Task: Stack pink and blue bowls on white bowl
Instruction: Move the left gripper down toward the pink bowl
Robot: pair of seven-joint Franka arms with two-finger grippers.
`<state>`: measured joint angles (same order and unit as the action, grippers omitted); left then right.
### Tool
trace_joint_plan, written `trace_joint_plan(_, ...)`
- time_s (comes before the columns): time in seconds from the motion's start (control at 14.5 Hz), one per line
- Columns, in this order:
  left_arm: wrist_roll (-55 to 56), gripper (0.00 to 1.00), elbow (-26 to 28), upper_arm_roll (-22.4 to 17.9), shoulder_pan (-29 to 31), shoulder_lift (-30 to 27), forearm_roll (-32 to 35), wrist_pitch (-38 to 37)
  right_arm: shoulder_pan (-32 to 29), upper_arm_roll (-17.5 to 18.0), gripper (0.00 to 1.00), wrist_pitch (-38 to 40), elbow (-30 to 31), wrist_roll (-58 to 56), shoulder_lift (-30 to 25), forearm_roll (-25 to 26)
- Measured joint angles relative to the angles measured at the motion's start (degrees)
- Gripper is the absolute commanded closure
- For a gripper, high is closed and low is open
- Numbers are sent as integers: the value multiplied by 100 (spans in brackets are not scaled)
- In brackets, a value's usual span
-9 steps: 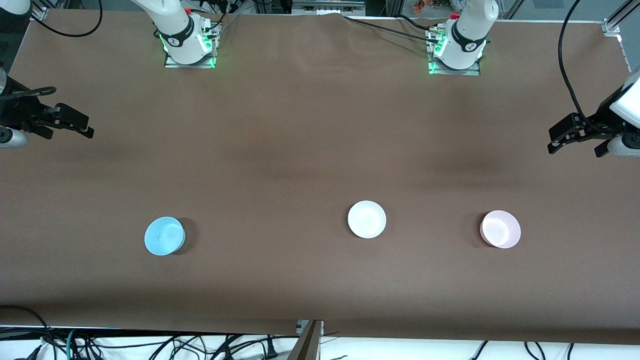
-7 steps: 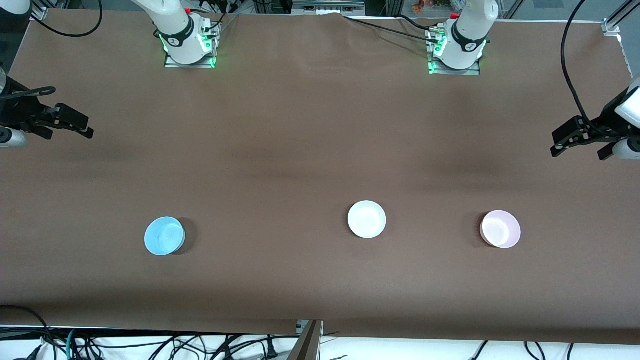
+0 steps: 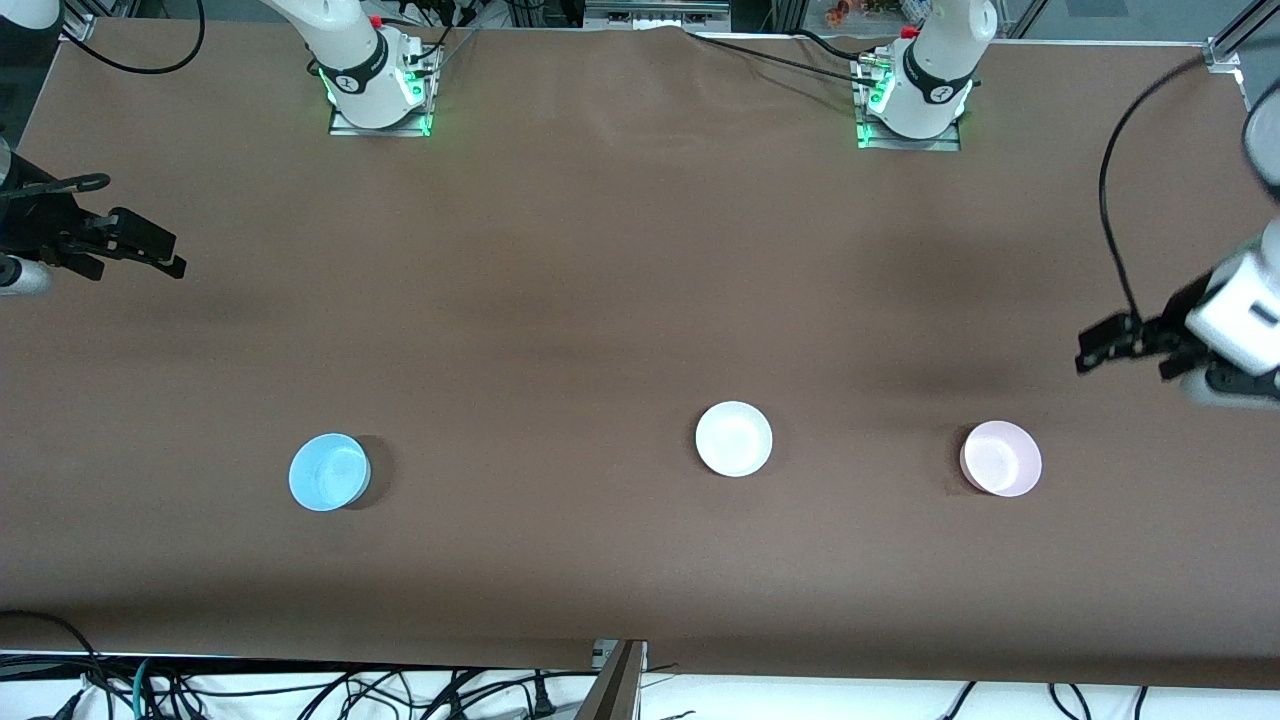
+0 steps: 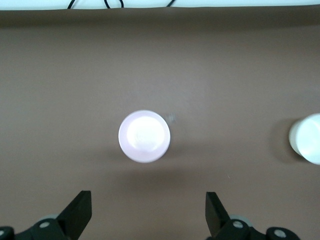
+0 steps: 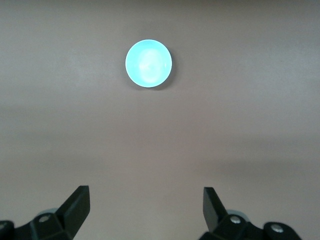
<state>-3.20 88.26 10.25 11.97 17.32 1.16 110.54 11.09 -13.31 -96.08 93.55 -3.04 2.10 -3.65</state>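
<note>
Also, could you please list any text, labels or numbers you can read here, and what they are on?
None can be read.
Blue bowl, white bowl, pink bowl: plain, no markings.
Arm bases: a small dark mark on each, too small to read.

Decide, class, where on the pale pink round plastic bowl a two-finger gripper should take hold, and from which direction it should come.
Probably the rim. The pale pink round plastic bowl sits upright, mouth up, alone on the brown table, apart from the glossy white bowl. Come straight down, one finger inside the wall and one outside. The open left gripper, empty above the table near it, is the natural choice; the right gripper waits.
</note>
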Motion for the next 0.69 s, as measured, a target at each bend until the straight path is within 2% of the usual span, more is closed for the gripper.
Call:
trace_joint_plan(0.21,-76,0,-3,-39,172,881,50,920,0,0,0,-6,-1,0,4,0)
trace_joint_plan(0.41,-178,0,10,-47,286,1677,376,1880,-2,-1,0,-8,-3,0,6,0)
trace_joint_plan(0.69,-588,0,62,-55,558,2328,449,2730,-3,-1,0,-9,-4,0,7,0)
